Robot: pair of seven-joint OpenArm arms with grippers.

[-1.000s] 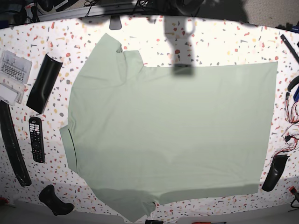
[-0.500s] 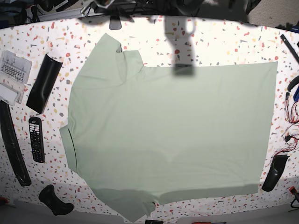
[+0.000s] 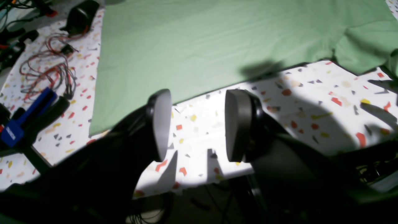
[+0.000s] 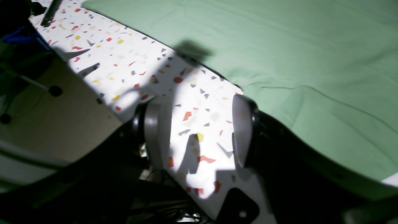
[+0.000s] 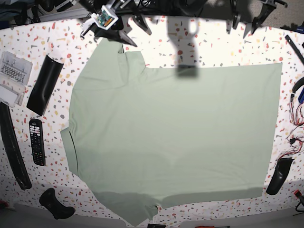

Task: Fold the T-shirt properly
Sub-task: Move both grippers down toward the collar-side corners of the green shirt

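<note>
The pale green T-shirt (image 5: 175,137) lies spread flat over most of the speckled table, with one sleeve at the top left and the other at the bottom. It also fills the upper part of the left wrist view (image 3: 202,40) and of the right wrist view (image 4: 295,62). My left gripper (image 3: 199,124) hangs open over bare table just off the shirt's edge, at the top right of the base view (image 5: 247,21). Open too, my right gripper (image 4: 197,132) is by the table's far edge near the top sleeve (image 5: 135,31). Neither touches the cloth.
A remote control (image 5: 37,141), two long black curved pieces (image 5: 45,84) (image 5: 14,147) and a clear box (image 5: 14,76) lie left of the shirt. Red cables (image 3: 46,68), a blue tool (image 3: 25,118) and a black piece (image 5: 279,175) sit on the right.
Both grippers have come into the base view at the table's far edge. The shirt has not moved.
</note>
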